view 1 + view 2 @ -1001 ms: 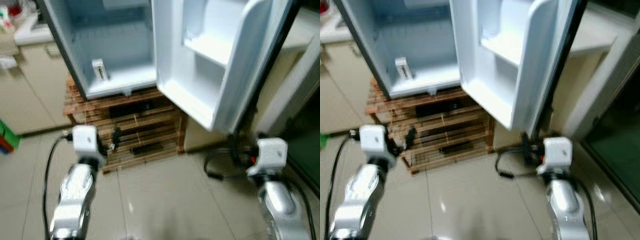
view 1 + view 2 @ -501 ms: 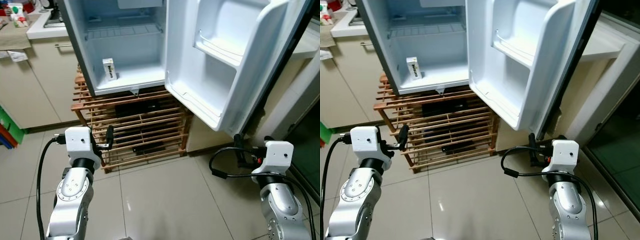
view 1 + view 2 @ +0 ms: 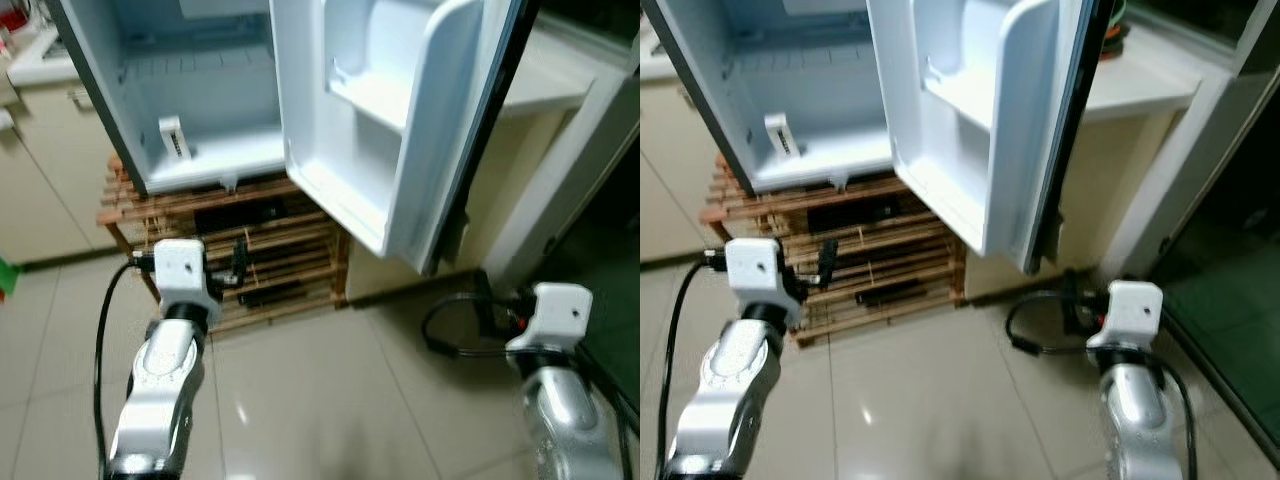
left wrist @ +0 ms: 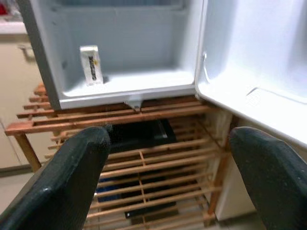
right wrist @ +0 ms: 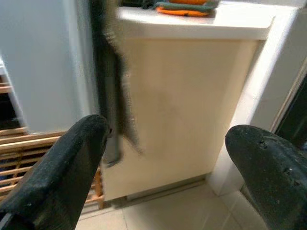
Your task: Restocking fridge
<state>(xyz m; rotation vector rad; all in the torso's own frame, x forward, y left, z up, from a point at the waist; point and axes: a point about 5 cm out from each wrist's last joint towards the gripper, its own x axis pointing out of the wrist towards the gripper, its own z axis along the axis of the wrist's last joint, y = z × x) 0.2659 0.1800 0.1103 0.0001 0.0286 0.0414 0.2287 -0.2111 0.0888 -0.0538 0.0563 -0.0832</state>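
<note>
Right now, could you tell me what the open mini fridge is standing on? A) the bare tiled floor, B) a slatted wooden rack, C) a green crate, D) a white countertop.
B: the fridge sits directly on the top slats of a wooden rack, whose lower slatted shelves show beneath it, with a small white carton standing upright on the fridge's floor.
</note>
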